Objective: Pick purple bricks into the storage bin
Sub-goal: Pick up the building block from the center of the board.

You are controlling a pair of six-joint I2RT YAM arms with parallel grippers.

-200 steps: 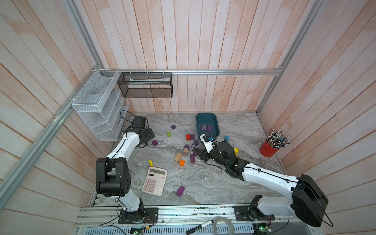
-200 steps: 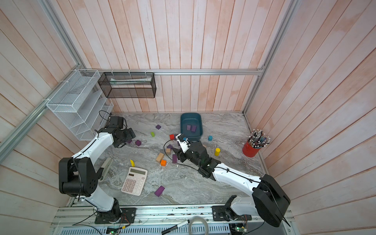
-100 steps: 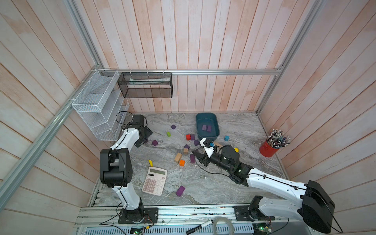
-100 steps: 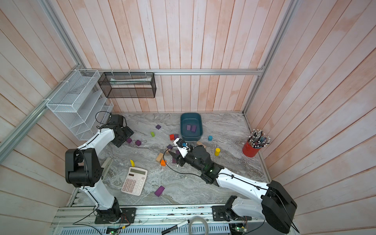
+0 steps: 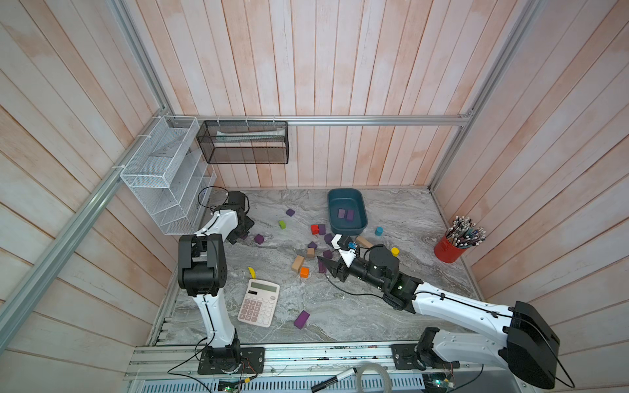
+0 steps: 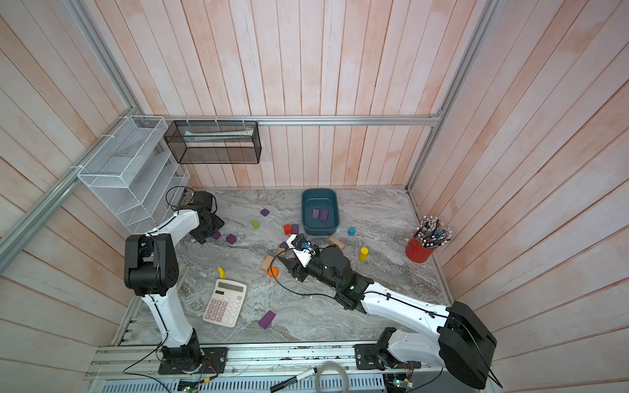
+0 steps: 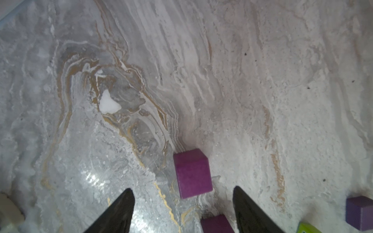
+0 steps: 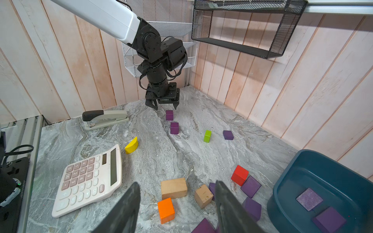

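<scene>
The left gripper [image 8: 162,103], jaws spread but narrower than a second ago, has lowered over the far-left purple cube [image 8: 169,115], suggesting a pick; the right gripper [image 8: 177,203] hovers spread, empty.

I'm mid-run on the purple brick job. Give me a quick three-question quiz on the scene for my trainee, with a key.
1. How many purple bricks lie inside the storage bin?
2. True or false: the left hand is shut on the purple cube below it.
3. Which block lies nearest the calculator? A. yellow half-round block B. blue cylinder C. green block

Key
1. Two, lying side by side on the bin floor.
2. False. Its fingers stand apart and nothing is gripped.
3. A, the yellow half-round block, just beyond the calculator's far edge.
</scene>
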